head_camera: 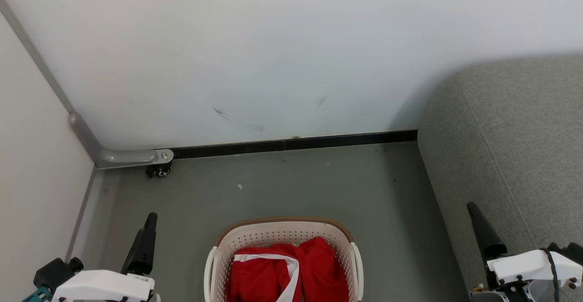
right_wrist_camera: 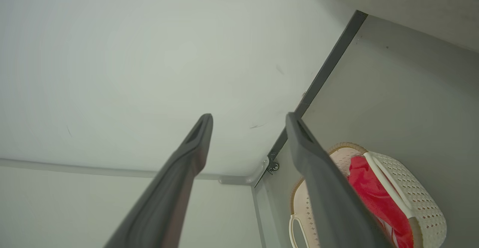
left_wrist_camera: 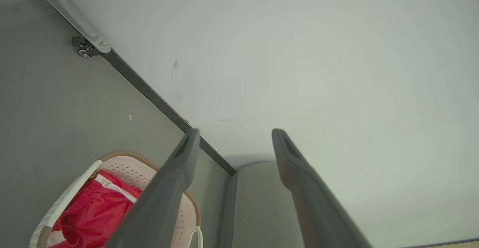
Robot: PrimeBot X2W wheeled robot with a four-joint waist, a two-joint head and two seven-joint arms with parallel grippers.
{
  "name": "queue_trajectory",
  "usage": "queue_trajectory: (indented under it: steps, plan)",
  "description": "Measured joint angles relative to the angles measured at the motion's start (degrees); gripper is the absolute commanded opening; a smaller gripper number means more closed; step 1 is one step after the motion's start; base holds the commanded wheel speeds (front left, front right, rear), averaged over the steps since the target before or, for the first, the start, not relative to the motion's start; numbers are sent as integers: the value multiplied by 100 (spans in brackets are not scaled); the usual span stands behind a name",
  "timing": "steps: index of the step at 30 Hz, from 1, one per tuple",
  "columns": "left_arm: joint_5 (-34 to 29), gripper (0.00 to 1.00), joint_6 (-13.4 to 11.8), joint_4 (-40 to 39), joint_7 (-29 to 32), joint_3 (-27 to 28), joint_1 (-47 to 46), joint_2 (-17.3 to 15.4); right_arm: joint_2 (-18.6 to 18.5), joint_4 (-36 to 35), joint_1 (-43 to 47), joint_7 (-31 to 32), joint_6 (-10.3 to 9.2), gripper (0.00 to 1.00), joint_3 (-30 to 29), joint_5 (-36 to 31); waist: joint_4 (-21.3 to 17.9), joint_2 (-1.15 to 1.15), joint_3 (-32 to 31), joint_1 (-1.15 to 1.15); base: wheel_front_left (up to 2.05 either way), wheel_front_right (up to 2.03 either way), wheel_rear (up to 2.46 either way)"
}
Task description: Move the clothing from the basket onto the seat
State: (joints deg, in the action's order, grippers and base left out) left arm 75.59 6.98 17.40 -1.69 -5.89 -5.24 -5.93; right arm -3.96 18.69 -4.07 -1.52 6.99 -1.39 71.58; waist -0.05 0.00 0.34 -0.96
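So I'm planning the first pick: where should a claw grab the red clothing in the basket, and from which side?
Probably the raised fold at the far end of the clothing, from straight above: it bunches highest there, and the basket walls close off every side.

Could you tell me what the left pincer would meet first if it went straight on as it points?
Probably the plain white wall, framed by the open left pincer; nothing nearer shows there, though depth is unclear.
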Motion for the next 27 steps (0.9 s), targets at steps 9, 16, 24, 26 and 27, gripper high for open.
queue_trajectory:
  steps: [9,16,24,26,27]
  plan:
    - [-857,100,5,85,-201,-148,-165,-133,-33,-134,-136,-211,2,100,31,-1055,-2,0,29,5,0,0,0]
    - [-1416,100,7,16,-335,-156,-268,-129,-35,-244,-231,-330,2,100,46,-1750,-4,0,92,35,0,0,0]
    - [-2084,100,7,-34,-501,-211,-357,-110,-34,-344,-238,-508,4,100,219,-2661,5,0,164,72,0,0,0]
    - [-2232,100,8,-53,-546,-214,-377,-107,-35,-365,-240,-531,4,100,235,-2898,6,0,179,78,0,0,0]
    - [-2302,100,8,-57,-557,-220,-378,-102,-33,-372,-246,-564,4,100,243,-2995,7,0,186,80,0,0,0]
